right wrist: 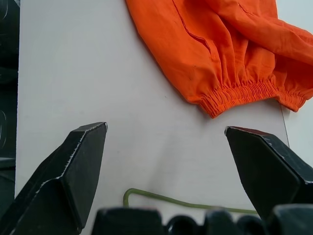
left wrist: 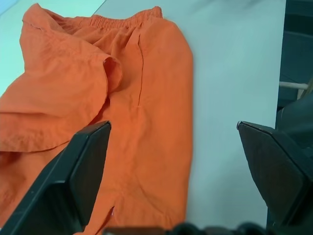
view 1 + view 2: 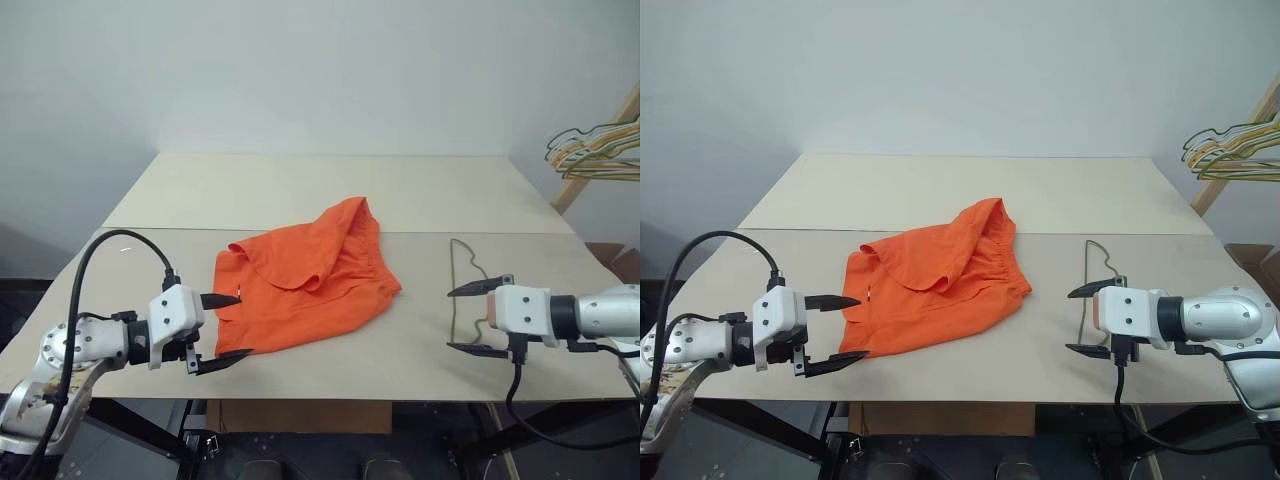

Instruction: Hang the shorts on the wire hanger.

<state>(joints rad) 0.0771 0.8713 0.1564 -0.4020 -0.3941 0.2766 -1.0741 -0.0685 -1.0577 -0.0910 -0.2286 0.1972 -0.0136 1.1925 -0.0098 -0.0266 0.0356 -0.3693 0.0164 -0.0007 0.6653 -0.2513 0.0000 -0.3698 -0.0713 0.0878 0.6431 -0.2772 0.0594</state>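
A: While the shorts (image 3: 305,275) lie crumpled near the middle of the bench (image 3: 330,190), closer to its front edge than its back, how is the item entered?

B: Item one, bright orange fabric, one part folded up into a hump toward the back edge, gathered waistband toward the right side. Flat on the surface, held by nothing.

A: And the wire hanger (image 3: 465,285)?

B: Item two, thin dark wire, lying flat on the bench to the right of the shorts and apart from them, well in from the front right corner. Its front part is hidden behind the right gripper (image 3: 478,318).

A: State of the grippers?

B: Left gripper (image 3: 226,331): hanging over the front left part of the bench, fingers spread wide and empty, pointing at the left edge of the shorts. In the left wrist view, orange cloth lies between and beyond the fingers (image 2: 80,166); whether the tips touch it I cannot tell. Right gripper: over the front right part, fingers (image 1: 73,166) wide apart, empty, pointing left toward the shorts. In the right wrist view, a curved stretch of the wire lies on the bench between the two fingers, with the waistband farther out.

A: Other stock?

B: A bunch of yellow-green hangers (image 3: 598,150) on a slanted wooden rack (image 3: 590,160), beyond the bench's right edge.
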